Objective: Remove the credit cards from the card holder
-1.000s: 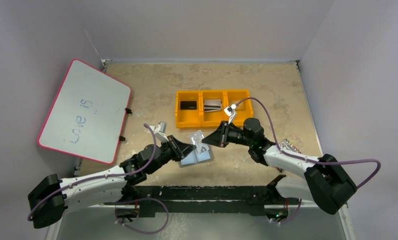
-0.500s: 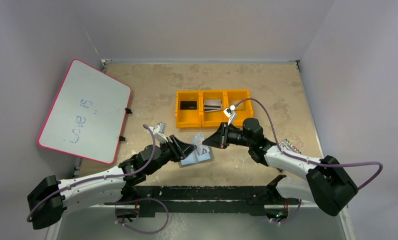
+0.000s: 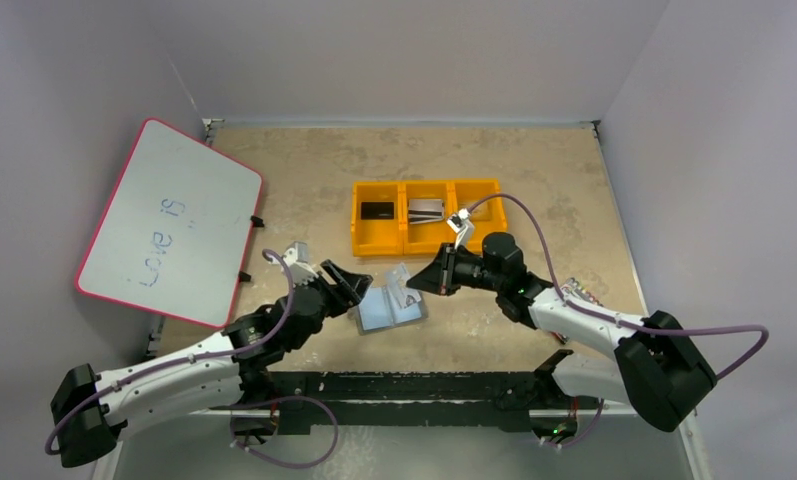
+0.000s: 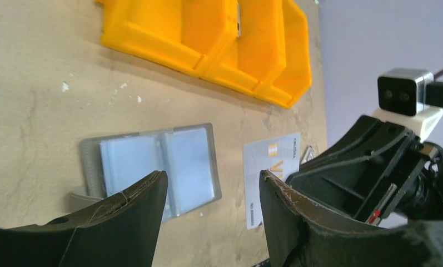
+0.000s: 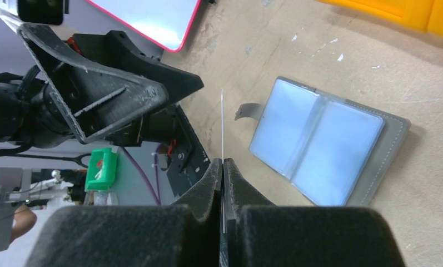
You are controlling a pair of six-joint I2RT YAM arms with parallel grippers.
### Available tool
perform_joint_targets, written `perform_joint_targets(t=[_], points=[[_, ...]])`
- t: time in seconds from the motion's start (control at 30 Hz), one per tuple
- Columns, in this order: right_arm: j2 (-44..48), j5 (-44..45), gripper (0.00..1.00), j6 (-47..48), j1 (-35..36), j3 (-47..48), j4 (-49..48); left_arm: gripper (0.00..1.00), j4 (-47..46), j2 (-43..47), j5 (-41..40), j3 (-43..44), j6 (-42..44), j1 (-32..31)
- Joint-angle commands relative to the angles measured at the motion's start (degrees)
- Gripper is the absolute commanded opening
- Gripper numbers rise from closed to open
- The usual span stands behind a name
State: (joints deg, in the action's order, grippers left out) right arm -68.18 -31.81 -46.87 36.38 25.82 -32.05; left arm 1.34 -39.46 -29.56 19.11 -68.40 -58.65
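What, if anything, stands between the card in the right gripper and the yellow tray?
Nothing visible: only bare table separates the card from the tray; the card holder lies nearer the arms.

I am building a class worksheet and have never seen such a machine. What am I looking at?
Two robot arms are bolted to a tan table. One picture looks down from above; the other two come from cameras on each wrist. The grey folding card holder, pale blue inside, lies open on the table. The right gripper is shut on a pale thin plastic card; the left gripper is open. A yellow three-part plastic tray holds a black card and a silvery card in separate compartments. A red-rimmed whiteboard is at the left.
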Motion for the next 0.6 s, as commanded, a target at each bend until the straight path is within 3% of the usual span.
perform_joint_targets(t=[0.0,0.23,0.57], points=[[1.61,2.65,0.0,4.02,0.34,3.62,2.13,0.61,6.66,0.54,-8.53,4.46,-2.67,-0.32],[5.31,9.96,0.0,10.3,0.28,4.84,7.22,0.62,12.82,-1.88,-11.2,9.38,-0.78,-0.32],[9.11,25.32,0.0,23.3,0.27,7.0,11.93,0.64,13.6,-0.43,-8.17,7.61,-0.64,-0.32]])
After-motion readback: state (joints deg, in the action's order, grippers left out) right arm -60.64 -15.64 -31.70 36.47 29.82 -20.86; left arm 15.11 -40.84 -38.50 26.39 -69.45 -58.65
